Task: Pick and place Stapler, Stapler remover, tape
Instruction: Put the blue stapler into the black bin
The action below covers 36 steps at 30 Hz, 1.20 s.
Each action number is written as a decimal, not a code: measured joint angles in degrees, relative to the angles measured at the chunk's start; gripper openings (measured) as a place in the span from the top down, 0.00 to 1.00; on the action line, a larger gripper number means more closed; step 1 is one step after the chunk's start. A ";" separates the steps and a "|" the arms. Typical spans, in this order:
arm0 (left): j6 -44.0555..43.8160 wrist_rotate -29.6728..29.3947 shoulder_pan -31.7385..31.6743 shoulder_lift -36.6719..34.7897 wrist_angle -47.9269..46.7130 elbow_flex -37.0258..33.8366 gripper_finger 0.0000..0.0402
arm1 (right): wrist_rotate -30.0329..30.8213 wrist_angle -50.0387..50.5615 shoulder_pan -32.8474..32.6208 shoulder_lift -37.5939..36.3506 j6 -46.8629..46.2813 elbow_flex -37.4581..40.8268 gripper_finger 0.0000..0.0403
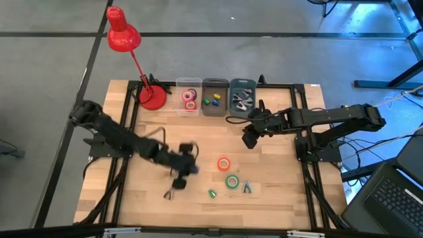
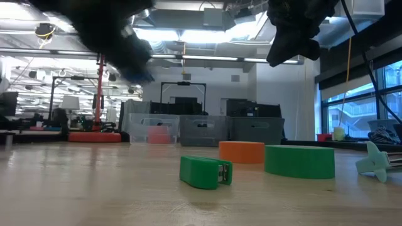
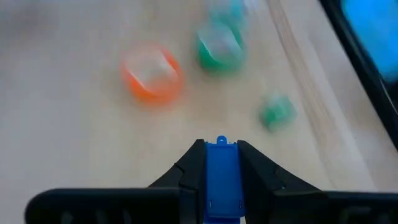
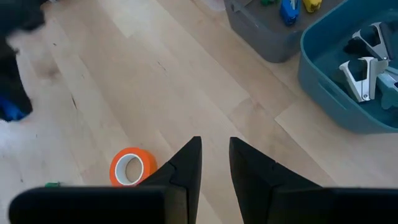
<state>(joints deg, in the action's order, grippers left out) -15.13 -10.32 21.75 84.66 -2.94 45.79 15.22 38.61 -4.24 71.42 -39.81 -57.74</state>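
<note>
My left gripper point(image 1: 190, 166) hangs over the table's middle left, shut on a small blue stapler point(image 3: 221, 180). To its right lie an orange tape roll point(image 1: 224, 163), a green tape roll point(image 1: 232, 181), a small green stapler point(image 1: 212, 194) and a pale stapler remover point(image 1: 246, 188). A dark remover point(image 1: 170, 193) lies near the front edge. My right gripper point(image 1: 250, 139) waits above the table's far right, open a little point(image 4: 214, 158) with nothing between its fingers. My left gripper pinches the blue stapler's two long sides point(image 3: 221, 162) between its two fingers, which lie along it. Its end point(image 3: 222, 142) shows just past the fingertips. The fingers slant down toward the table's right. The stapler is lifted clear of the table point(image 2: 141, 74).
Three bins stand along the far edge: a clear one point(image 1: 190, 84) with tape rolls, a grey one point(image 1: 215, 84) with small staplers, and a teal one point(image 1: 242, 84) with removers. A red lamp point(image 1: 152, 98) stands at the far left.
</note>
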 joint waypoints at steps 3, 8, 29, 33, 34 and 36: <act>4.70 -1.52 -5.76 -2.33 6.16 0.03 0.87 | 0.00 -0.07 0.00 0.00 -0.07 0.00 0.79; 8.52 3.73 -15.74 -1.67 30.04 0.10 0.87 | -0.23 -0.61 -0.04 0.00 0.04 0.00 0.79; -8.66 20.90 -30.75 13.23 85.09 2.90 0.87 | -2.59 -32.09 1.54 -0.83 19.23 -0.02 0.79; -7.24 22.49 -30.85 13.20 82.20 4.68 0.87 | -6.12 -34.79 3.31 -0.83 19.23 -0.02 0.79; -6.84 22.48 -30.90 13.20 80.95 4.84 0.87 | -6.96 -35.22 3.57 -0.83 19.25 -0.02 0.79; -6.22 22.49 -30.92 13.25 79.05 5.03 0.87 | -8.69 -36.18 4.03 -0.83 19.21 -0.02 0.79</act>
<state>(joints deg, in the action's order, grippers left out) -21.35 12.17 -9.17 97.91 76.11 50.82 6.53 2.43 -0.21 70.59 -20.60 -57.76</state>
